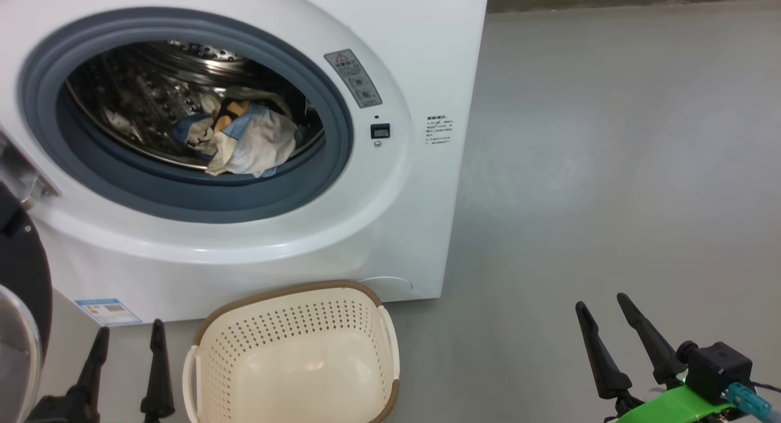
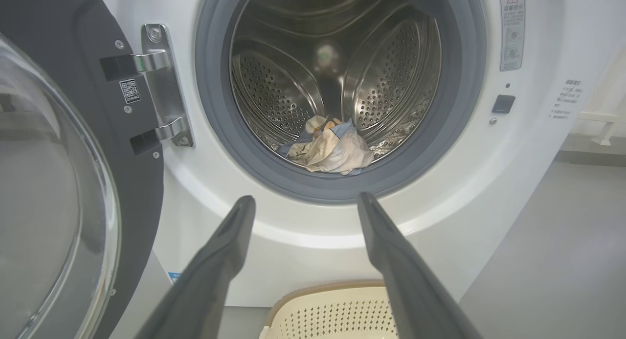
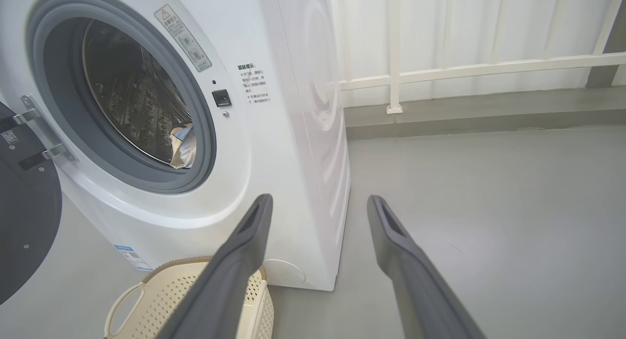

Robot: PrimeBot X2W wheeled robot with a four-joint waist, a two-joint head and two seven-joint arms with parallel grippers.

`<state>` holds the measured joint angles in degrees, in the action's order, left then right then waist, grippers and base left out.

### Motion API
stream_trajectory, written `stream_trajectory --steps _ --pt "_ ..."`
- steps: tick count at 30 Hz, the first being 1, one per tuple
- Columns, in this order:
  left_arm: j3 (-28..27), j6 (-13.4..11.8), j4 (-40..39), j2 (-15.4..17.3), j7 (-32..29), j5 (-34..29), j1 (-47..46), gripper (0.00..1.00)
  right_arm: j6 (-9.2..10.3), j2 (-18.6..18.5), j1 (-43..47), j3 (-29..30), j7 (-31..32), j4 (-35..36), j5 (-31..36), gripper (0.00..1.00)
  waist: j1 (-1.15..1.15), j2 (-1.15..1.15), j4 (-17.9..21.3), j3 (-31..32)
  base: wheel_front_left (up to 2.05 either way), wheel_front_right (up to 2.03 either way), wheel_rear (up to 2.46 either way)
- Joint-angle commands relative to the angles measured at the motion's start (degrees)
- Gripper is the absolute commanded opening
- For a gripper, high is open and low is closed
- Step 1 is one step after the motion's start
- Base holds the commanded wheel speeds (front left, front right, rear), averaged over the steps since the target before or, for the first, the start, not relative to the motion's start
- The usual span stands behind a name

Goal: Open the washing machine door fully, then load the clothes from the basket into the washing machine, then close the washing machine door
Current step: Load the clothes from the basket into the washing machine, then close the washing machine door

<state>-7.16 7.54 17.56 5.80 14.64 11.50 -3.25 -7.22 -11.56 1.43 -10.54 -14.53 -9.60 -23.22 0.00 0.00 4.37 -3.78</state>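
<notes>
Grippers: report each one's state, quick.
Left gripper: open, holding nothing.
Right gripper: open, holding nothing.

at the bottom, right hand (image 3: 319, 198) with both dark fingers spread wide apart, over grey floor (image 3: 489, 207) beside the white washing machine (image 3: 293, 133); to the left, round mouth ringed by grey gasket (image 3: 201, 133), clothes (image 3: 182, 146) bunched low in the steel drum (image 3: 127, 99); at far left, black washing machine door (image 3: 24, 221) standing open on its metal hinge (image 3: 41, 128); lower down, cream basket (image 3: 142, 305) just before the machine's base; behind, a white railing (image 3: 464, 67)
</notes>
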Motion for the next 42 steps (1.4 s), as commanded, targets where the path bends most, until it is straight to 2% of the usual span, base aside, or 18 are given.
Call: stream_trajectory --steps 1,9,28,42 --pt "-2.1 -0.1 -2.1 0.4 0.4 -0.4 0.1 1.00 -0.26 -1.2 0.2 -0.6 -0.5 1.2 -0.5 1.00 0.00 0.00 -0.3 0.8 0.00 0.00 0.00" --pt "-2.1 -0.1 -3.9 -0.7 0.4 -0.6 3.6 1.00 -0.26 -1.6 1.7 -0.4 -0.5 1.2 -0.7 1.00 0.00 0.00 -0.7 2.7 0.00 0.00 0.00" --pt "-2.6 -0.1 -5.1 -1.1 0.4 -0.3 4.5 1.00 -0.26 -1.8 2.0 -0.3 -0.5 1.6 -0.5 1.00 0.00 0.00 -0.9 2.8 -0.04 0.04 0.00" --pt "-2.8 -0.1 -6.3 -1.0 0.4 -0.7 4.6 1.00 -0.26 -1.5 1.8 -0.2 -0.5 1.5 -0.5 1.00 0.00 0.00 -1.2 2.4 -1.10 1.10 0.00"
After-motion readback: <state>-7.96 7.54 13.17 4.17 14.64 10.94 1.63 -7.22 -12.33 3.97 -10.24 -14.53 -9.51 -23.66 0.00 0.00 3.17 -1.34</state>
